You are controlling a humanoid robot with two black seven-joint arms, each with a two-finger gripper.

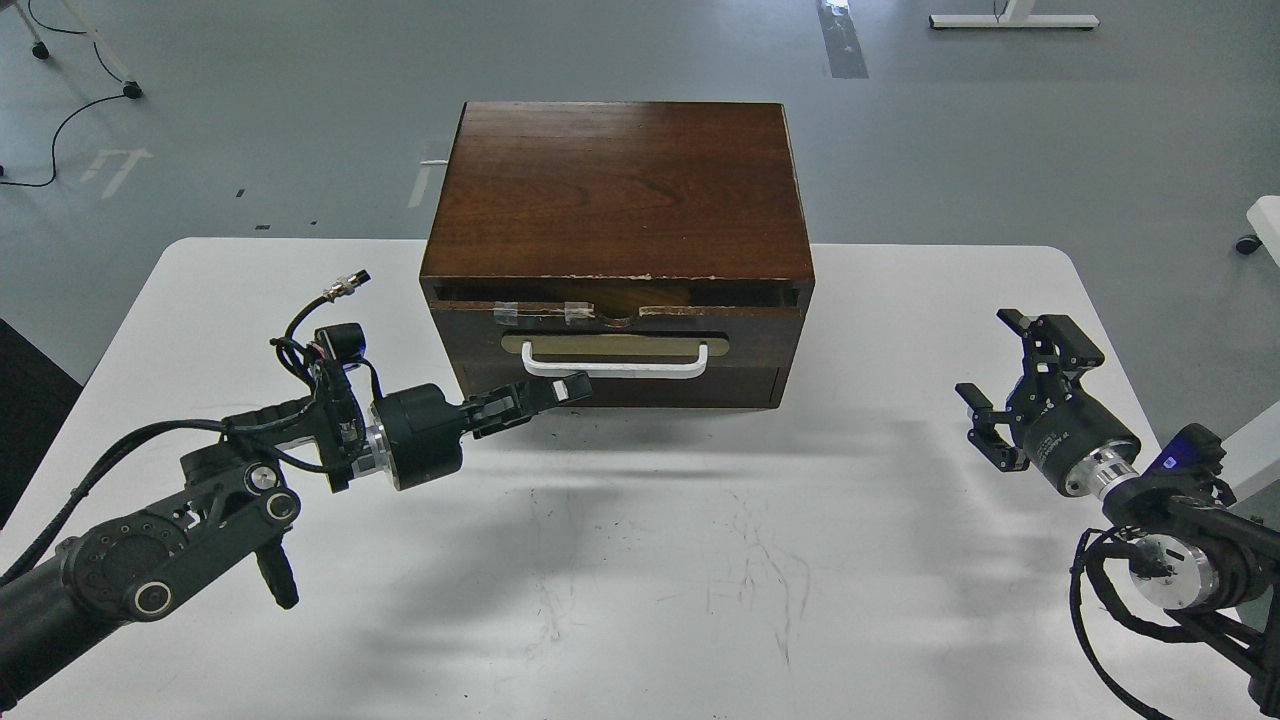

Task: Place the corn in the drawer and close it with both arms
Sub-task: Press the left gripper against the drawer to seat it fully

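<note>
Scuffed white table [640, 600] on grey floor [250, 120], black cable [70, 120].

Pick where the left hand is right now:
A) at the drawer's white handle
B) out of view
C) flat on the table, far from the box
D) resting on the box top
A: the left hand has its fingertips at the lower left part of the white handle on the drawer.

glossy dark wood cabinet [618, 185] (chipped edge), scuffed matt white table [640, 560]
</note>
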